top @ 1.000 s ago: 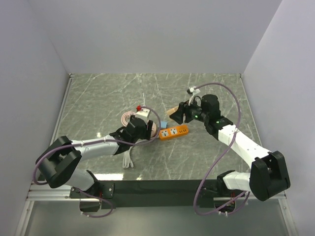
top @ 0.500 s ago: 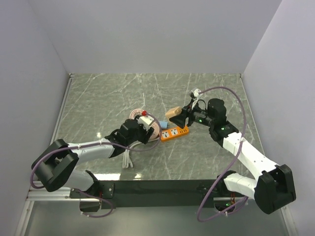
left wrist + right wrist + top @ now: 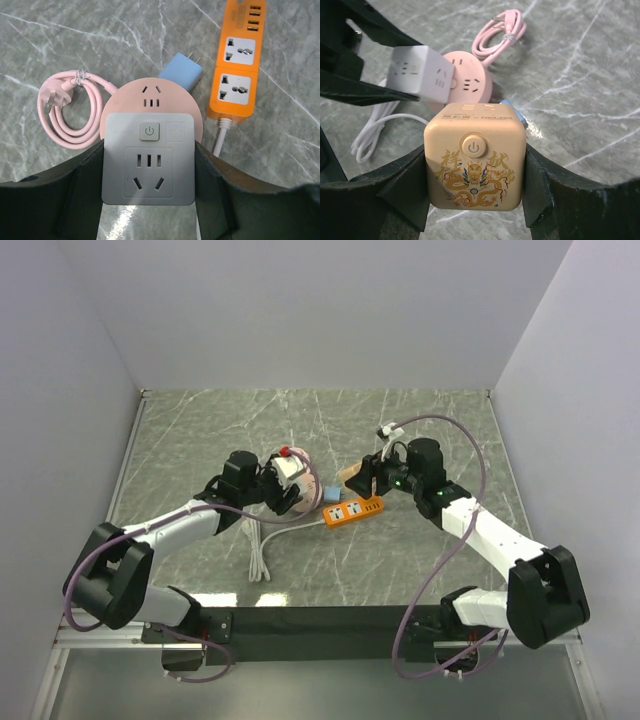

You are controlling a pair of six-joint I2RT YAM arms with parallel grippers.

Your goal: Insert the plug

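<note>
The pink cable (image 3: 65,117) lies coiled on the table (image 3: 200,430), at twelve o'clock of the pink socket (image 3: 150,95). Our left gripper (image 3: 148,170) is clamped on the grey adapter (image 3: 148,185), a finger on either side. The adapter hangs over the socket's eleven o'clock edge; touching or not, we cannot tell. The blue plug (image 3: 181,74) lies at the socket's three o'clock, just beside the orange strip (image 3: 236,65). On the right, our right gripper (image 3: 476,185) squeezes the beige cube (image 3: 475,162) by two sides, at twelve o'clock of the strip, button facing its camera.
</note>
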